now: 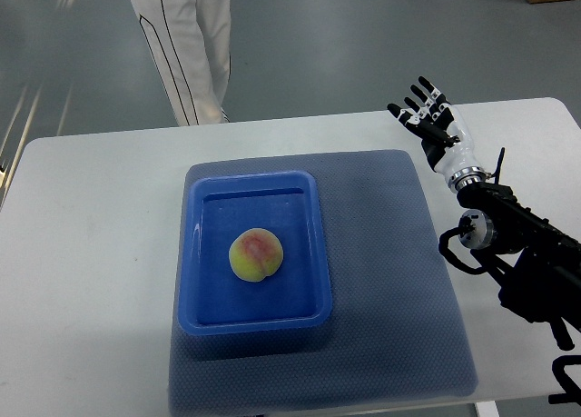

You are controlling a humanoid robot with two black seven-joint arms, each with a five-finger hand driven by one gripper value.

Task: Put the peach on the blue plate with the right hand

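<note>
Round yellow-pink peach [256, 255] lies in the blue rectangular plastic plate [201, 253].
Right hand [434, 126] hovers far right, fingers spread, empty.

The right robot hand [434, 126] has a white shell with black fingers [425, 91] banded white at the joints, a silver wrist ring, then a black arm [526, 253] of angular links carrying looped black cables

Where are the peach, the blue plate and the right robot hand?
peach [256, 255], top view, centre of its skin.
blue plate [195, 253], top view, left rim.
right robot hand [434, 119], top view, open palm.
</note>
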